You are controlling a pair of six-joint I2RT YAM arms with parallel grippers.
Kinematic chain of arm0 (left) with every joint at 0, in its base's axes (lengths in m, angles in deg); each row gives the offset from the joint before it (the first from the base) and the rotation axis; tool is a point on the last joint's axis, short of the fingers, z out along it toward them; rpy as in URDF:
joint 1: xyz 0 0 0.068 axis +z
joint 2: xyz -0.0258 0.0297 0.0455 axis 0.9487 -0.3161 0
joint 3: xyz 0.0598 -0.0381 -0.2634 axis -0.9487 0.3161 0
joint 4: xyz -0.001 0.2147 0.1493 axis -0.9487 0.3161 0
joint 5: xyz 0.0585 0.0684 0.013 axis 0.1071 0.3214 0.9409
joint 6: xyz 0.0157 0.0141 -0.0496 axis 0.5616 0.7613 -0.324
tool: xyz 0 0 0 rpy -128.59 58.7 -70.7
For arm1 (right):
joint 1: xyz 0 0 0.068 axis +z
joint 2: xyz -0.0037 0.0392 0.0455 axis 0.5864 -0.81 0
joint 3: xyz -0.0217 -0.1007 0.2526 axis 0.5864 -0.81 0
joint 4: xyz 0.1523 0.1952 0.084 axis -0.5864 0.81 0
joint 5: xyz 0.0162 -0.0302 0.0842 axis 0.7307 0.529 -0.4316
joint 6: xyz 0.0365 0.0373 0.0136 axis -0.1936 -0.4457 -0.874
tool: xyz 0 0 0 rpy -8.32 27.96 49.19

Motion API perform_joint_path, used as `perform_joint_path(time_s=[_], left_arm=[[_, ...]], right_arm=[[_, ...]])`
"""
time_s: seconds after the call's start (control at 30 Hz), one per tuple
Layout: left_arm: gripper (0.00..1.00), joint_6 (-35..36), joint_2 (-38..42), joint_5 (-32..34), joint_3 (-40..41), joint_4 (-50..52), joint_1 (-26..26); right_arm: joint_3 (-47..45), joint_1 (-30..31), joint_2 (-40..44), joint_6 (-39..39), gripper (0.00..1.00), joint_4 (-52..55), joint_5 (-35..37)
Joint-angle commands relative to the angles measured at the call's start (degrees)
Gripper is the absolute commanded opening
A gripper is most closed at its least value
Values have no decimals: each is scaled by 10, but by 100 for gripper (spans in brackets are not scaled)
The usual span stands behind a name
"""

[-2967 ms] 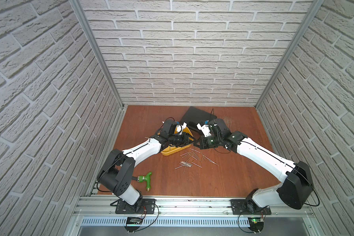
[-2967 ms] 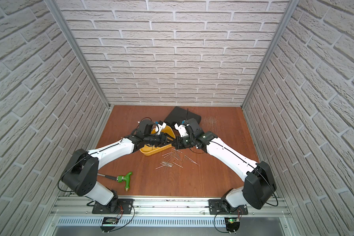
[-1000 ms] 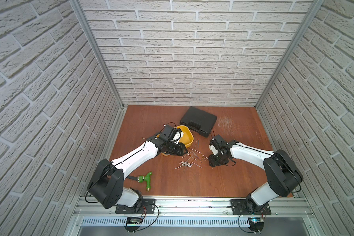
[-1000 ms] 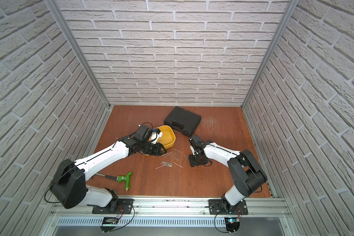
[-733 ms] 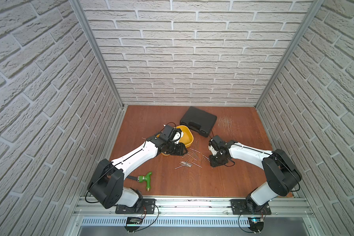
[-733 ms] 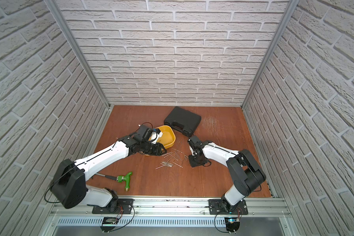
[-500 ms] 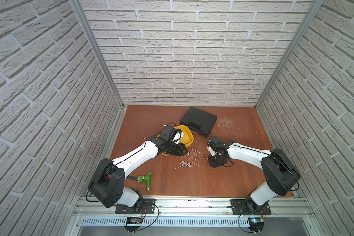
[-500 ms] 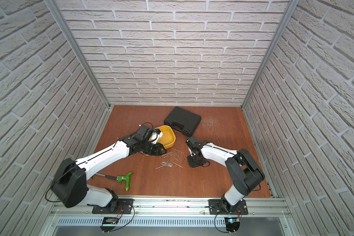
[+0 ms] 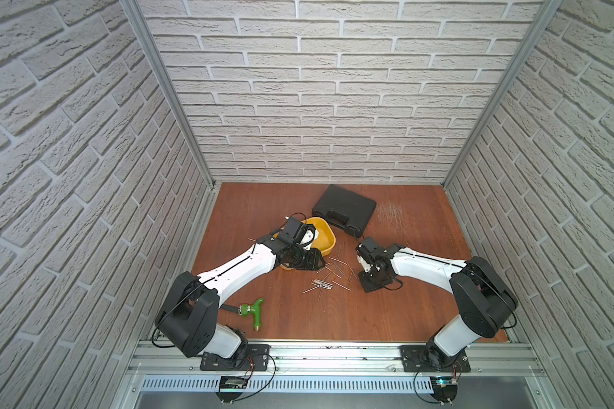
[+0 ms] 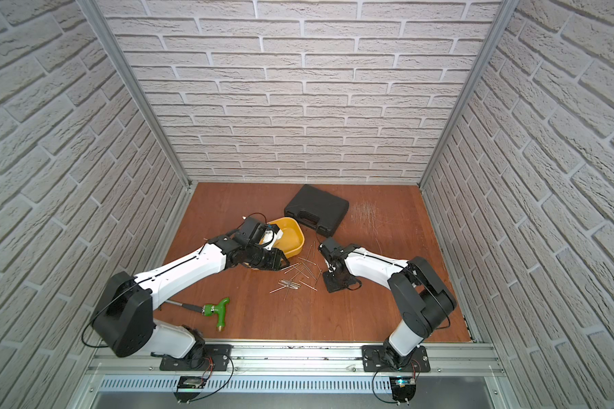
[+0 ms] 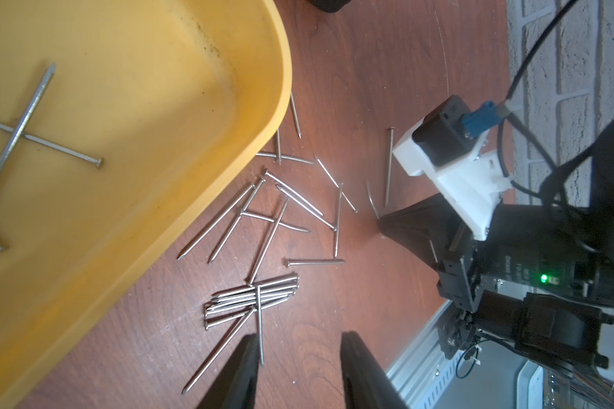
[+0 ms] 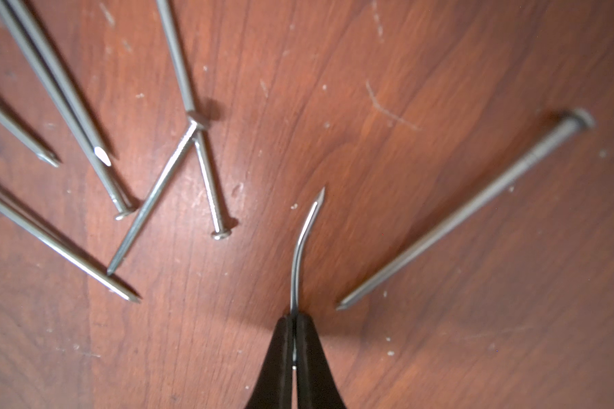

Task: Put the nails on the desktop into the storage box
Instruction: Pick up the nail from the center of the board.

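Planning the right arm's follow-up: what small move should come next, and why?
Probably lift straight up: the right gripper is shut on the thin bent silvery nail, which is close to the reddish-brown wood desktop, and the shallow yellow plastic tub stands apart.

Silvery nails (image 11: 252,295) lie strewn on the desktop (image 11: 369,70) before the left gripper (image 11: 298,338); the right gripper (image 12: 294,318) pinches a bent nail (image 12: 300,248); the yellow storage box (image 11: 139,88) holds some.

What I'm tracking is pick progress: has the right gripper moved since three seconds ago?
Yes. The right gripper moved away from the black case toward the front rail.
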Motion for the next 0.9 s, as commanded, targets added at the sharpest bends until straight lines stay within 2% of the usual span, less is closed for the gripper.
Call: perform_joint_path(time_s=[0.0, 0.17, 0.33, 0.53, 0.67, 0.87], left_arm=[[44, 2, 1, -5, -6, -9, -1], [44, -20, 4, -16, 0, -42, 2], [44, -67, 13, -51, 24, -124, 21], [44, -166, 27, -108, 88, -315, 53], [44, -238, 20, -138, 127, -455, 63], [44, -247, 4, -162, 125, -482, 55]], right_arm=[[5, 9, 16, 5, 4, 54, -13], [38, 8, 46, 13, 3, 71, -36], [58, -2, 76, 15, 2, 58, -82], [51, -13, 123, 3, 2, -19, -177], [45, -13, 152, -16, 2, -74, -212], [53, -13, 156, -37, 2, -111, -244]])
